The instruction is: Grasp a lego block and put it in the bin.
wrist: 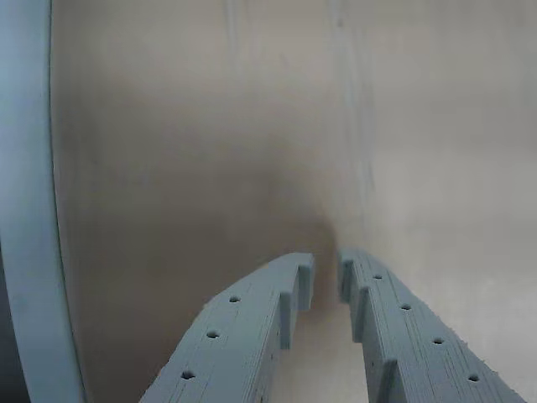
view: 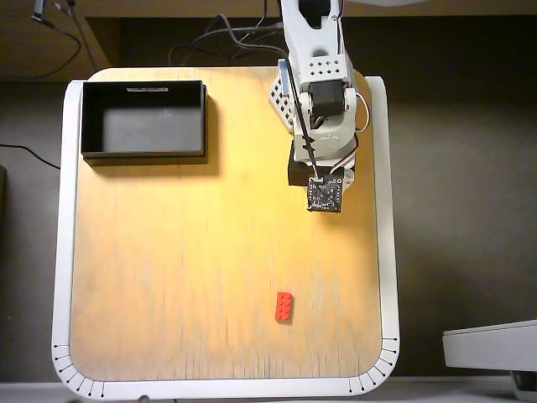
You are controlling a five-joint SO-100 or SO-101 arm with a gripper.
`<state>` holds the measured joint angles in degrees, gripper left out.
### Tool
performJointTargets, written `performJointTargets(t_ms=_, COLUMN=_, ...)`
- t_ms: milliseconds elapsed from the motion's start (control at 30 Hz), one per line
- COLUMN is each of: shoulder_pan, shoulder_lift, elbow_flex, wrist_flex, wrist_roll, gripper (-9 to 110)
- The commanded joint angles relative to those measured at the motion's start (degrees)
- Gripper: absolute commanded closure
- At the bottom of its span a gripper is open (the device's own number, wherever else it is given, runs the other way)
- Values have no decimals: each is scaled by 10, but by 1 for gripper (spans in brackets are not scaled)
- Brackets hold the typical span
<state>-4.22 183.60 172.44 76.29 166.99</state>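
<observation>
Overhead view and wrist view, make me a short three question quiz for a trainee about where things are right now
1. True or false: the lego block already lies inside the bin.
2. In the overhead view, the bin sits at which corner of the wooden board? A upper left, B lower right, C lower left.
3. Fill in: in the wrist view, the gripper holds ____ between its fingertips.

Key
1. False. The block lies on the board near its lower edge, well apart from the bin.
2. A.
3. Nothing. The tips stand close with a narrow gap, and only bare board shows beyond them.
</observation>
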Motion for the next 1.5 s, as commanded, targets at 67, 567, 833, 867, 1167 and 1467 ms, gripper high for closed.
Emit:
performJointTargets(t_ms=67, shoulder_pan=-4, shoulder_lift=53, elbow_flex=93, wrist_flex=2, wrist_roll=-4, gripper=100)
performJointTargets(t_ms=567, shoulder_pan=-31, shoulder_lift=53, elbow_flex=93, wrist_flex=2, wrist_roll=-62, gripper=101)
performJointTargets(t_ms=833, shoulder_pan=-26, shoulder_lift=15, elbow_flex=93, wrist_flex=0, wrist_roll=119, gripper=101)
performJointTargets(t_ms=867, shoulder_pan=-20, shoulder_lift=11, elbow_flex=93, wrist_flex=-2, wrist_roll=191, gripper=101)
performJointTargets(t_ms=1167, shoulder_pan=51, shoulder_lift=-91, elbow_flex=37, wrist_flex=-126, wrist_roll=200, gripper=101)
performJointTargets(t_ms=1467, shoulder_pan=59, shoulder_lift=-352, elbow_flex=-192, wrist_flex=-126, wrist_roll=217, gripper=101)
